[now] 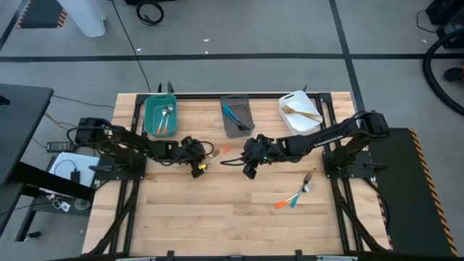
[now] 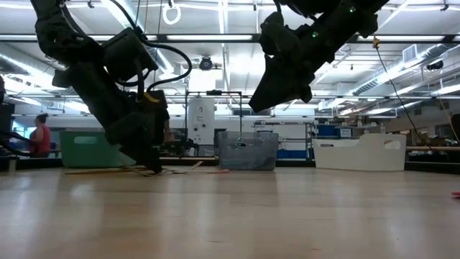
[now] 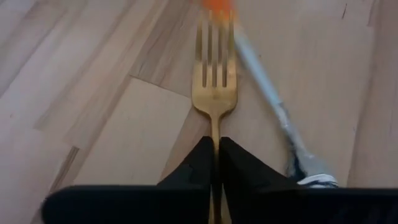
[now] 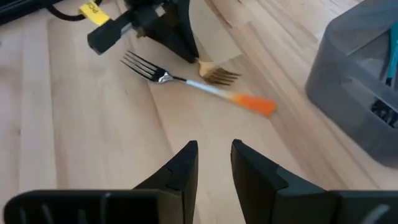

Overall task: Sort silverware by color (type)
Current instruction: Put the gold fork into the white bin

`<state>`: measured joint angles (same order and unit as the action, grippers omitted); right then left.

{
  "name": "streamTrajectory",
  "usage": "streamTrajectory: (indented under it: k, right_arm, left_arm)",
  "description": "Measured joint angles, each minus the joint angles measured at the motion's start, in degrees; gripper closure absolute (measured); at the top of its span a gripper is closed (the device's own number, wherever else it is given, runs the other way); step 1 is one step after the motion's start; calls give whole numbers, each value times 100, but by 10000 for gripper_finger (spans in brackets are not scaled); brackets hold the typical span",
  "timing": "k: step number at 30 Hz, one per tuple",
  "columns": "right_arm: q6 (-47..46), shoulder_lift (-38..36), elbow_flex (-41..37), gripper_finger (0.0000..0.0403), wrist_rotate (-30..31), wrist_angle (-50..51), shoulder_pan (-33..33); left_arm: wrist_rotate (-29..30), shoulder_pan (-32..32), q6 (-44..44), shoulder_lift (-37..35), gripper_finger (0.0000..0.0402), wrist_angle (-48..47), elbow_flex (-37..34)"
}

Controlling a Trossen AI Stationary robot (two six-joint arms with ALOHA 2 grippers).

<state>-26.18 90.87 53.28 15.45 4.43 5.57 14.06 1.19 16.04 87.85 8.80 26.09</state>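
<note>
Left gripper (image 3: 216, 146) pinched shut on the handle of a golden fork (image 3: 214, 81), low on the table (image 1: 217, 217) near the middle, tines pointing out so it can likely go to the white bin (image 1: 299, 112) holding gold pieces. An orange-handled fork (image 4: 205, 84) lies just beside it, tines toward the left gripper. Right gripper (image 4: 214, 155) hovers close above with fingers slightly apart, holding nothing, probably lining up on it for the teal bin (image 1: 160, 114). Grey bin (image 1: 237, 116) holds blue ones; an orange and blue pair (image 1: 293, 197) waits farther out.

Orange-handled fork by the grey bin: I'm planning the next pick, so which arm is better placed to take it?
Right, probably. The right hand is open, empty and aimed at the orange-handled fork. The left hand is shut on the golden fork.
</note>
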Motion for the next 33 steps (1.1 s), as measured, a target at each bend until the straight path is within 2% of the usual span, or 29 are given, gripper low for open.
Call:
streamTrajectory:
  k: [9,18,23,33]
  right_arm:
    - [12,0,-2,300,-1,-2,43]
    - [263,-73,0,300,41,-1,74]
    - [494,-89,-2,300,406,-238,164]
    - [1137,-90,0,300,755,-1090,297]
  left_arm:
    - [10,15,-86,-114,379,-102,-7]
    - [123,15,-401,-981,379,-218,-37]
    - [281,15,-707,-1307,379,257,-35]
    - [332,15,-1322,-1321,378,2183,-33]
